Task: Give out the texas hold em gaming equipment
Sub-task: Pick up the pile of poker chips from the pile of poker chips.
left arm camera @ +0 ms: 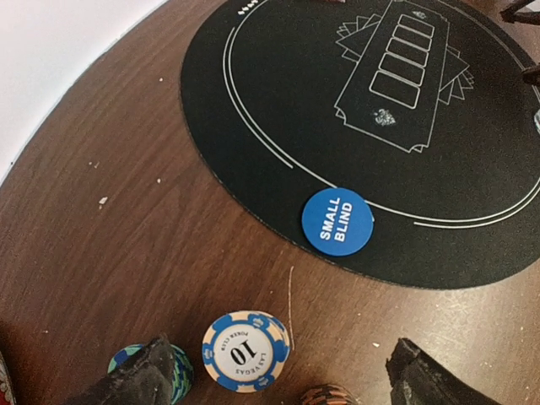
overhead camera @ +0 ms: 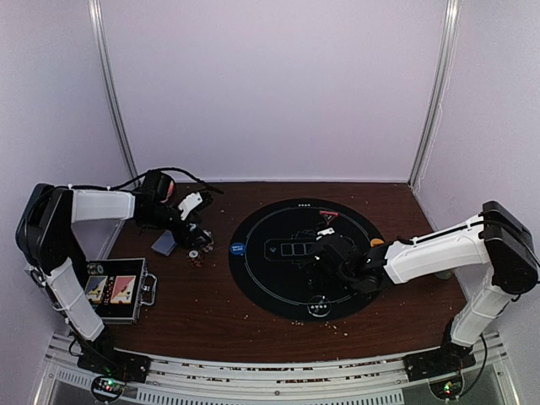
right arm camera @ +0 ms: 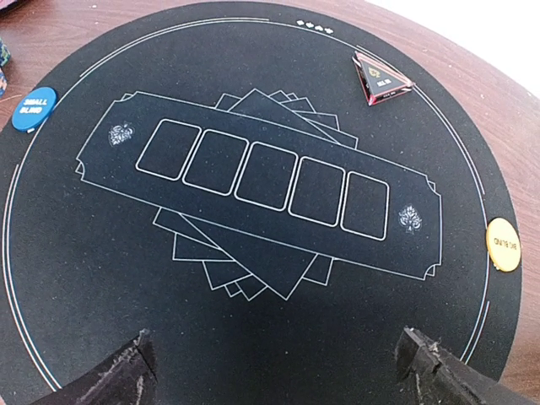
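My left gripper (left arm camera: pixel 283 381) is open just above the wooden table, straddling a small stack of white-and-blue "10" poker chips (left arm camera: pixel 245 350). A teal chip (left arm camera: pixel 179 364) sits by its left finger and a red striped chip (left arm camera: pixel 327 395) lies at the frame's bottom edge. In the top view this gripper (overhead camera: pixel 196 239) hovers over the chips, beside a grey-blue card (overhead camera: pixel 164 244). The blue "small blind" button (left arm camera: pixel 337 221) lies on the edge of the black mat (left arm camera: pixel 278 110). My right gripper (right arm camera: pixel 278 369) is open and empty over the mat (right arm camera: pixel 101 278). The red-triangle button (right arm camera: pixel 381 79), orange button (right arm camera: pixel 503 244) and silvery button (overhead camera: pixel 319 307) lie on the mat.
A silver case (overhead camera: pixel 118 291) with two card packs lies open at the near left of the table. The round mat (overhead camera: pixel 270 287) with printed card outlines fills the table's middle. White walls enclose the back and both sides. Small crumbs dot the wood.
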Action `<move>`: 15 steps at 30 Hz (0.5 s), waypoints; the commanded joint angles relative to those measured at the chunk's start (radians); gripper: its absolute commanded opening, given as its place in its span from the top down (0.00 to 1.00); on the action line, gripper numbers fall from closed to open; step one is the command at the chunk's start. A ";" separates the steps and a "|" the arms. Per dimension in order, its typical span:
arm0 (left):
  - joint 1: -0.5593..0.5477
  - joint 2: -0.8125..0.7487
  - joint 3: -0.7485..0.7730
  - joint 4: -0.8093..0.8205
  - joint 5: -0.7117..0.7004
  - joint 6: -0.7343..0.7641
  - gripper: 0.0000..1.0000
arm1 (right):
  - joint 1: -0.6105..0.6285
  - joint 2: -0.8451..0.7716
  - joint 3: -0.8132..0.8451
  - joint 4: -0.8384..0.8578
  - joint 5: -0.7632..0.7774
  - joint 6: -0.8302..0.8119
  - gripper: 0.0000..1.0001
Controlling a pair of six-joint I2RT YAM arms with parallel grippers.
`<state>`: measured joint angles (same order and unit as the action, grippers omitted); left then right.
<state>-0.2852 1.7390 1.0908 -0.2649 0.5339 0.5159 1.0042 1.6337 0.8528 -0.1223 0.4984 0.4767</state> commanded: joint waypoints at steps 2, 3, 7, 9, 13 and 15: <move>0.003 0.028 0.038 -0.001 -0.046 0.009 0.11 | 0.008 -0.016 -0.005 0.003 0.031 0.004 0.00; 0.003 0.030 0.038 0.001 -0.049 0.008 0.12 | 0.008 -0.013 -0.006 0.002 0.032 0.005 0.00; 0.002 0.039 0.038 0.008 -0.055 0.006 0.15 | 0.009 -0.007 -0.002 0.002 0.032 0.005 0.00; 0.002 0.050 0.042 0.013 -0.058 0.005 0.16 | 0.008 -0.007 -0.003 0.003 0.033 0.006 0.00; 0.002 0.066 0.043 0.051 -0.070 -0.009 0.20 | 0.009 -0.011 -0.005 0.004 0.033 0.009 0.00; 0.002 0.073 0.048 0.057 -0.071 -0.011 0.23 | 0.009 -0.009 -0.005 0.005 0.032 0.008 0.00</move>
<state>-0.2852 1.7920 1.1088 -0.2554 0.4740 0.5144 1.0042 1.6325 0.8520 -0.1223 0.4995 0.4774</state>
